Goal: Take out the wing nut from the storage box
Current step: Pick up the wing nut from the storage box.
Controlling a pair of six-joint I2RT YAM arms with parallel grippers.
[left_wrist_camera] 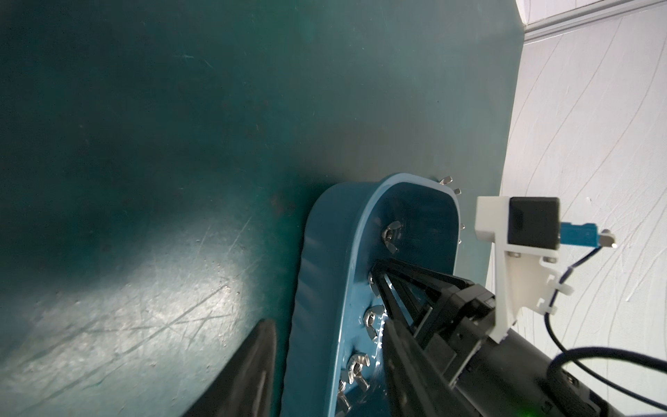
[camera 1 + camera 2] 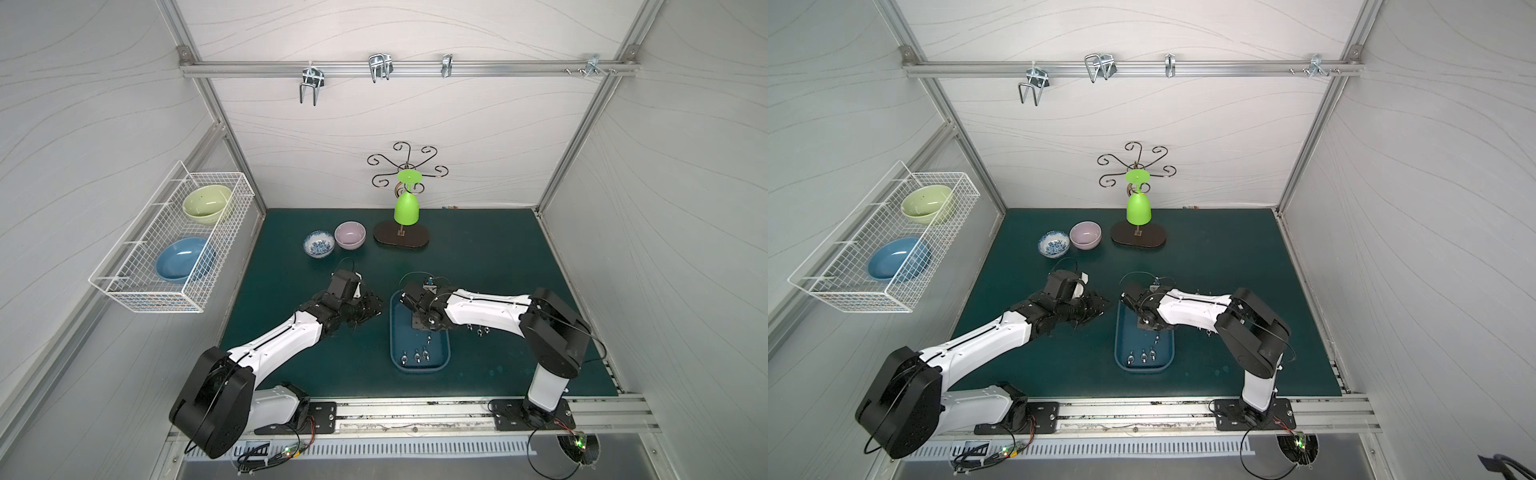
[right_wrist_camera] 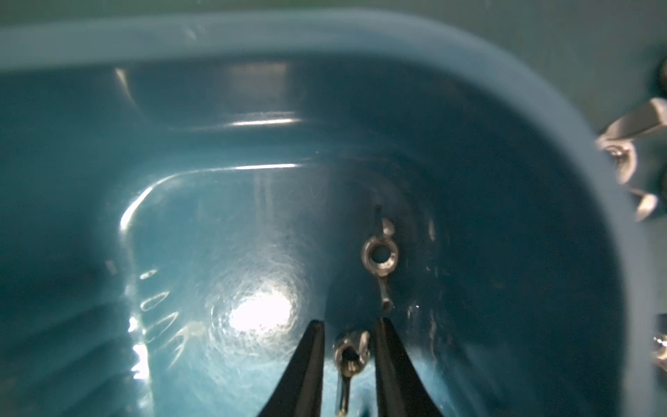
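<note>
The wing nut (image 3: pixel 349 355) chosen for removal lies flat on the floor of the storage box (image 2: pixel 393 340), at the end farther from the arm bases. It sits between the two fingers of the right pincer (image 3: pixel 349 323). The jaws stand narrowly apart with a thin gap on each side of the nut, so no grip is made yet.

**Step in hand:** the grasp, judged from the fingers set low around the nut.

**Next move:**
1. Close the jaws squarely on the nut's body. The part is small, smooth and flat, so an off-centre pinch is likely to flick it away.
2. Lift straight up until the nut clears the raised rim.
3. Carry it out over the bench (image 2: pixel 478 249).

**Obstructions:**
- A second wing nut (image 3: pixel 379 257) lies just beyond the fingertips.
- The curved end wall is near and limits sideways travel.
- The left pincer (image 2: pixel 374 309) hangs just beside the box. Its jaws are apart, and the left wrist view shows the box wall between them. Whether they touch the wall cannot be told.

**Surroundings:**
- Three more wing nuts (image 2: pixel 415 356) lie at the box's near end.
- Loose wing nuts (image 2: pixel 478 330) lie on the bench just beside the box.
- Two small bowls (image 2: pixel 334 240), a cup stand (image 2: pixel 401 243) and a wire basket (image 2: pixel 124 286) are well apart from the work.
</note>
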